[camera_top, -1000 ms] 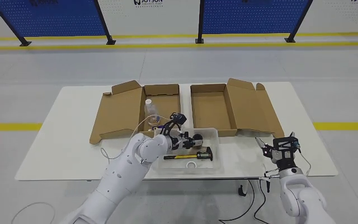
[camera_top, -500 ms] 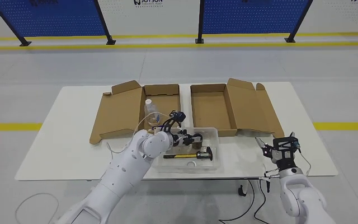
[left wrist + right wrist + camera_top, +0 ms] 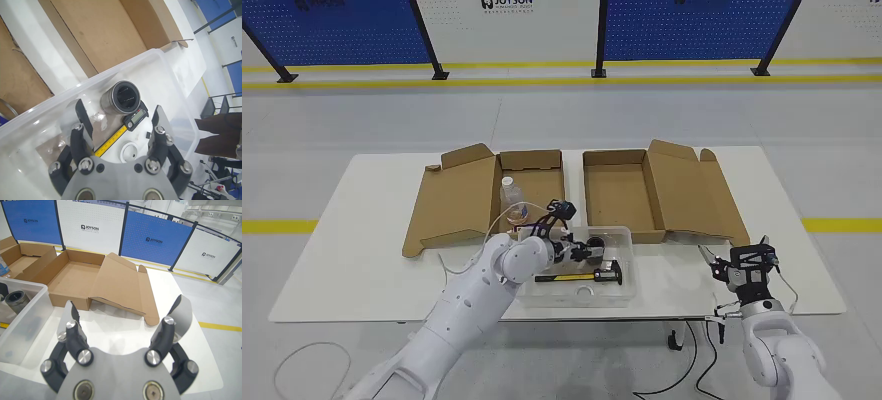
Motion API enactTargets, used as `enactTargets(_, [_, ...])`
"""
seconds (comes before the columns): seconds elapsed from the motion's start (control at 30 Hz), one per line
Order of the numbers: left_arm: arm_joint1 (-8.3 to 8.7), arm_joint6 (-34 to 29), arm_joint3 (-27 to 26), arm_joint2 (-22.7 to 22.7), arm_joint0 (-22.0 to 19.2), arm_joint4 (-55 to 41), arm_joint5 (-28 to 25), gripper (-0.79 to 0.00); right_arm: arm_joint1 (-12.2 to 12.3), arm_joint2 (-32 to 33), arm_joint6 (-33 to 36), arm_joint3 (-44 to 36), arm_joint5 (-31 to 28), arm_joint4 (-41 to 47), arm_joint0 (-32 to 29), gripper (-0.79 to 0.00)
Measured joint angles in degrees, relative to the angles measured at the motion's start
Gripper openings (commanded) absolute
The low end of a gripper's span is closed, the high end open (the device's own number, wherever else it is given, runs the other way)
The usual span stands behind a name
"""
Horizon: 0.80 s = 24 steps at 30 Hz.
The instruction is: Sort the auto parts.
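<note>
Black-padded left fingers (image 3: 84, 117) stand apart inside the clear plastic bin (image 3: 164, 62) and grip nothing. Just past their tips a steel bearing (image 3: 107, 103) stands on its end, a short cylinder with its dark bore facing up. It meets the head of a caliper (image 3: 137, 117); whether it rests on the head or only touches it I cannot tell. The caliper's yellow scale runs back from the head and passes beneath the fingers. A white ring (image 3: 129, 151) lies flat just beside the scale, and a small black piece (image 3: 147, 134) sits near one finger. A crumpled clear bag (image 3: 54, 144) lies on the bin floor under the other finger.

The bin stands on the white surface (image 3: 362, 250) near its front edge. Two open cardboard boxes lie just behind it with their lids folded out flat. A clear bottle (image 3: 509, 195) stands upright in the left box (image 3: 457, 205), by the lid fold. The right box (image 3: 617, 195) lies side by side with the left one.

Serrated metal right fingers (image 3: 70, 315) are spread wide and hold nothing. They hang over bare surface beside the bin's right wall, near the front right corner.
</note>
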Motion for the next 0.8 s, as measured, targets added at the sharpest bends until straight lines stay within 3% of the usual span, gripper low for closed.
enactTargets(0.17, [0.36,-1.0,-2.2,-0.3,0.6,1.6,-0.8,0.0,0.0,0.0,0.0,0.0,0.0,0.0,0.0,0.0])
enactTargets(0.8, [0.34,-0.2,-2.5,-0.6,1.3,1.2,0.5,0.0,0.0,0.0,0.0,0.0,0.0,0.0,0.0,0.0])
